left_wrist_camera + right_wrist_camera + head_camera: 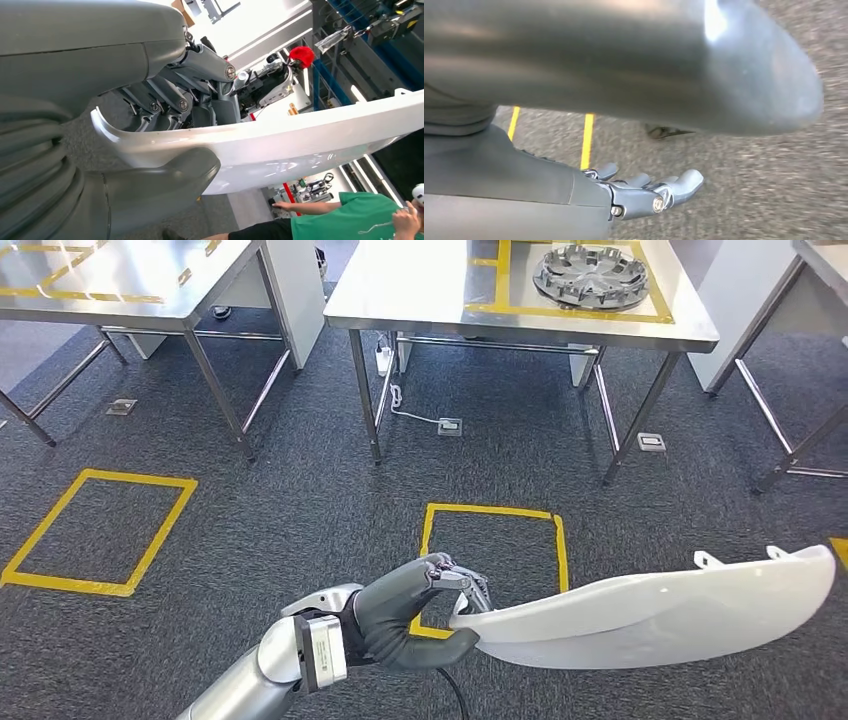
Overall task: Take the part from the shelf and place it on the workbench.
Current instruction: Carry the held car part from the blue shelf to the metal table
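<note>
Above carpet, left hand (420, 615) gripping part (650, 610)

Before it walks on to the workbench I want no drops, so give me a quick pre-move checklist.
1. Grip: left hand holds the white part at one end, thumb under, fingers over: ok.
2. Balance: most of the part sticks out unsupported: not ok.
3. Right hand free, fingers apart: ok.
4. Carpet up to the workbench: ok.
5. Landing spot: grey round part sits in the yellow outline: not ok.
6. Person nearby, distance: cannot tell.
</note>
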You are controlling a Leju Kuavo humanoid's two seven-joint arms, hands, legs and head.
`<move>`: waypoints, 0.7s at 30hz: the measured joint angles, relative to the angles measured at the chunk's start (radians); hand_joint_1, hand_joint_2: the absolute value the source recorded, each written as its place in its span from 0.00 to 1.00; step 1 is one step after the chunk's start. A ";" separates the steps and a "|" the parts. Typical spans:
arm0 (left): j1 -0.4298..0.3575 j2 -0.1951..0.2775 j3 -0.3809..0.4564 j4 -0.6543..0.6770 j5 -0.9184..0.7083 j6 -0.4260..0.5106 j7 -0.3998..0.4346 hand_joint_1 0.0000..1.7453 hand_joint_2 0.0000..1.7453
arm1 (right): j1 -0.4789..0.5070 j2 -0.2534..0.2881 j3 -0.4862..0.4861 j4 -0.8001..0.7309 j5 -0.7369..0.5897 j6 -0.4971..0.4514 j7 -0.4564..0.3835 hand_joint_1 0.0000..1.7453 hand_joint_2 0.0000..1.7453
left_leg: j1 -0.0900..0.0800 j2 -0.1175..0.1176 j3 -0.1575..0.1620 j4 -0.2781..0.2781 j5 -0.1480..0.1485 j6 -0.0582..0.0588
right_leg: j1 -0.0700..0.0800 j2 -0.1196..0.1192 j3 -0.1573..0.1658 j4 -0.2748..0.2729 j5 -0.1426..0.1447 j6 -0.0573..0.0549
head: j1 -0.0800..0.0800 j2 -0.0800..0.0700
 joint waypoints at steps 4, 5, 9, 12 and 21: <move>-0.002 0.000 -0.002 -0.001 0.001 -0.001 -0.001 1.00 1.00 | -0.004 0.001 -0.030 0.000 -0.035 0.000 -0.012 0.00 0.00 | -0.005 -0.004 0.017 -0.038 -0.005 0.024 | -0.001 -0.002 0.006 -0.001 -0.014 0.025 | 0.002 0.000; -0.003 -0.001 -0.002 -0.001 0.001 -0.001 -0.001 1.00 1.00 | -0.005 0.001 -0.036 0.000 -0.039 0.000 -0.013 0.00 0.00 | -0.004 -0.005 0.022 -0.042 -0.007 0.030 | -0.002 -0.002 0.004 0.011 -0.022 0.030 | 0.003 0.000; -0.006 -0.003 -0.007 -0.002 0.001 -0.001 -0.003 1.00 1.00 | -0.006 0.002 -0.058 0.000 -0.062 0.006 -0.017 0.00 0.00 | 0.000 -0.003 0.041 -0.048 -0.021 0.046 | -0.004 0.000 -0.125 0.237 -0.108 0.046 | 0.008 0.000; -0.005 -0.003 -0.009 0.000 0.001 -0.001 -0.003 1.00 1.00 | -0.004 0.002 -0.077 0.000 -0.075 0.005 -0.020 0.00 0.00 | 0.000 -0.005 0.061 -0.047 -0.038 0.043 | -0.006 0.000 -0.178 0.261 -0.057 0.047 | 0.010 0.000; -0.011 -0.005 -0.016 -0.003 0.001 0.000 -0.003 1.00 1.00 | -0.006 0.007 -0.109 0.000 -0.092 0.008 -0.023 0.00 0.00 | -0.004 -0.002 0.093 -0.017 -0.101 -0.001 | -0.004 0.002 -0.069 0.006 0.055 -0.003 | 0.009 0.000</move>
